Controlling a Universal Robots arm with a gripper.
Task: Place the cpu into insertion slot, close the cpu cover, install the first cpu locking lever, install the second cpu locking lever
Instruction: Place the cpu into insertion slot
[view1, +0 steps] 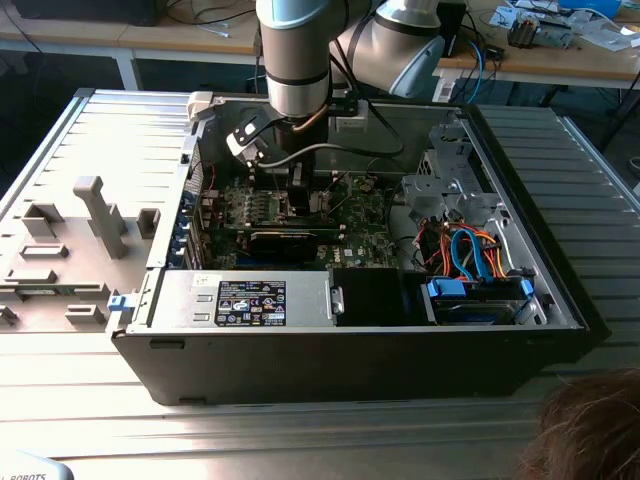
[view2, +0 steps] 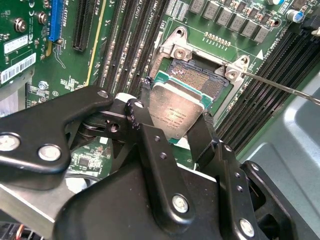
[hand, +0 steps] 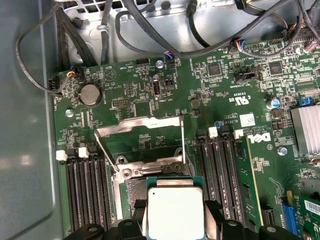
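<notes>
My gripper (view2: 172, 125) is shut on the cpu (view2: 175, 110), a flat silvery square with a green edge, gripped on two opposite sides. The chip hangs tilted just above the insertion slot (view2: 200, 80), whose dark pin field and silvery rim lie partly uncovered. In the first wrist view the cpu (hand: 175, 212) overlaps the slot (hand: 131, 192), and the cpu cover (hand: 140, 131) stands flipped open behind it. Thin lever rods (hand: 106, 152) stick up beside the socket, one also in the second wrist view (view2: 280, 86). In the exterior view the gripper (view1: 300, 192) reaches down into the open computer case (view1: 350, 350).
Black memory slots (hand: 222, 175) flank the socket on both sides. Cables (hand: 150, 40) hang over the board's far edge. A drive cage with blue and orange wires (view1: 470, 250) fills the case's right. A grey fixture tray (view1: 80, 240) lies left of the case; a person's hair (view1: 590, 430) shows at lower right.
</notes>
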